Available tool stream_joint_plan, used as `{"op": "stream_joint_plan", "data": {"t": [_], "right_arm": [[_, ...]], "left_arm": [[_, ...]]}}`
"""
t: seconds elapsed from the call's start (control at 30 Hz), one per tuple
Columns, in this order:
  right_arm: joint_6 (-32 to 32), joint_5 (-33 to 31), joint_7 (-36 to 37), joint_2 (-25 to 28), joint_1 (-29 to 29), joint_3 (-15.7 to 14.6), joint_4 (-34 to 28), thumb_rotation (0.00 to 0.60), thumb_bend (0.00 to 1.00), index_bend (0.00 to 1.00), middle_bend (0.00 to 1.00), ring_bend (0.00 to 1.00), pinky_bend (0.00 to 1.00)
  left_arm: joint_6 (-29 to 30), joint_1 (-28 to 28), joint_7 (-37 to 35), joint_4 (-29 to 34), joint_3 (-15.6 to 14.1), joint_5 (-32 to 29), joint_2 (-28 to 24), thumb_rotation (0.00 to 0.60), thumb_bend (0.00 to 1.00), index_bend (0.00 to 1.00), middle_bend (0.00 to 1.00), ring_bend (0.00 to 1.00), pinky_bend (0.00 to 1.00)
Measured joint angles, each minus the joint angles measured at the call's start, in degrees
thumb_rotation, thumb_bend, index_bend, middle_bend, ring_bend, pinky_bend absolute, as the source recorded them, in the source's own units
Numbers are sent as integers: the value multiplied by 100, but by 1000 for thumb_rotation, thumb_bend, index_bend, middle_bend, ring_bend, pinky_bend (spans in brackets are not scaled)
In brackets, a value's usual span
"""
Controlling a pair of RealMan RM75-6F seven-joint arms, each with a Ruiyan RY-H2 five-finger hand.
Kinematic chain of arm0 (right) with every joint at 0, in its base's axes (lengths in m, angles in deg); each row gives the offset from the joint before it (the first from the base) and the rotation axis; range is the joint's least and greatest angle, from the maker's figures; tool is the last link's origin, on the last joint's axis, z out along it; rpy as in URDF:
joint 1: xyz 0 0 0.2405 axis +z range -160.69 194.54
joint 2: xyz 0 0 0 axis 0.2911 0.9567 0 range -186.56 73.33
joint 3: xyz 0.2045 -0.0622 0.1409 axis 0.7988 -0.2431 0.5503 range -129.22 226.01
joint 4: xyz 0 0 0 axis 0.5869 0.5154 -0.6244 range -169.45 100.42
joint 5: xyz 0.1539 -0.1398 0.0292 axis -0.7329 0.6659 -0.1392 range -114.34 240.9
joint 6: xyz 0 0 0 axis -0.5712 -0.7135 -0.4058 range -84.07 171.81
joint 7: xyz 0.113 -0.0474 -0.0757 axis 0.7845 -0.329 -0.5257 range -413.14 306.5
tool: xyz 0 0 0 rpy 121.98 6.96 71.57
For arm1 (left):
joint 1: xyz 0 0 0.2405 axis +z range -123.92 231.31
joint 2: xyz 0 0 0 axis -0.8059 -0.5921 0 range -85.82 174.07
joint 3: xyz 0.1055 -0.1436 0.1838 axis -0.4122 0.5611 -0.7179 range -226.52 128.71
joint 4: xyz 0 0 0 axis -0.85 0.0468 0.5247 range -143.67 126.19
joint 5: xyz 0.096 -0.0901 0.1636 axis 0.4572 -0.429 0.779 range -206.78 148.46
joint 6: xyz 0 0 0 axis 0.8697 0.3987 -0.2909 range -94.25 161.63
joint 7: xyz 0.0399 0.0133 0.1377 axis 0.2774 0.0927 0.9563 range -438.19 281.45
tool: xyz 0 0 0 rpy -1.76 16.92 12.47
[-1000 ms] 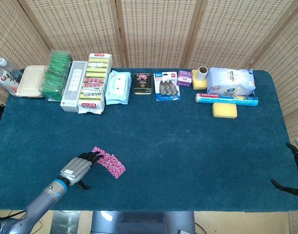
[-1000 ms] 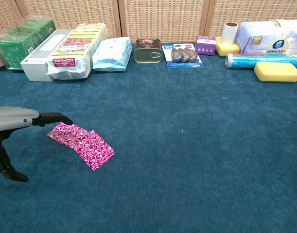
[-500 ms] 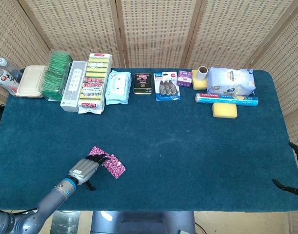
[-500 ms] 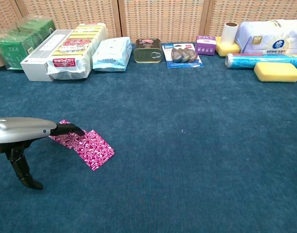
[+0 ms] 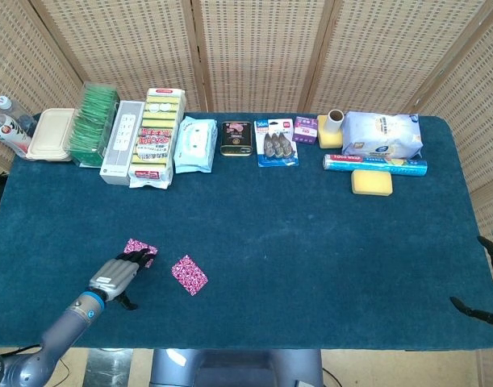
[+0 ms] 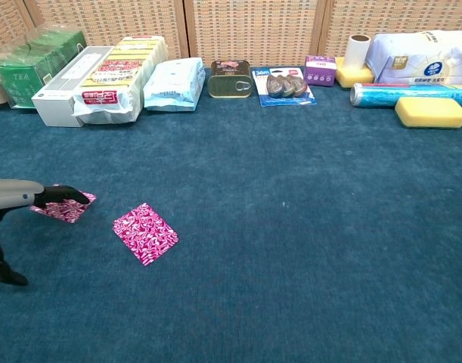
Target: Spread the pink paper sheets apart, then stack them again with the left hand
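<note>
On the blue tabletop [image 5: 311,234], the left hand [image 5: 115,276] near the front-left corner presses its dark fingertips [image 6: 64,196] flat on one pink sheet [image 6: 66,212]; nothing gripped. The other sheet [image 5: 189,275] lies apart, nearer the front edge's middle. Right hand [image 5: 490,278] at the right edge: state unclear.

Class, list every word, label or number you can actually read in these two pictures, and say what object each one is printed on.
"TEA": on the green box at the far left of the back row.
Red and yellow sponge pack: print too blurred to read.
White and blue bag: logo and writing too small.
Tin can, purple box, blue card: labels unreadable.
Pink paper sheets: pattern only, no text.
</note>
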Motion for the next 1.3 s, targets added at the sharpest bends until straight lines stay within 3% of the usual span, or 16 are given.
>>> {"op": "stream_joint_plan", "data": {"t": [0.3,0.47,0.67,1.0,1.3], "right_arm": [[42,-2,-84,-6,22,-8,-47,600,0,80,0,0,4],[12,-9,-121,-19,5,-13,-43,600,0,80,0,0,3],[10,-28,-91,-24,4,-2,-17,600,0,80,0,0,3],[1,-22,-67,-6,-6,0,-27,600,0,81,0,0,3],[4,-43,-37,9,-12,6,-29,600,0,81,0,0,4]], "left_arm": [[160,255,-488,614,0,1364,-463,600,78,0,0,0,82],[6,195,-251,770,-24,1432,-289,600,79,0,0,0,82],[-140,-19,241,771,16,1020,142,600,78,0,0,0,82],[-20,-559,1115,727,155,-281,708,600,78,0,0,0,82],[188,-898,1368,645,262,-980,840,600,79,0,0,0,82]]}}
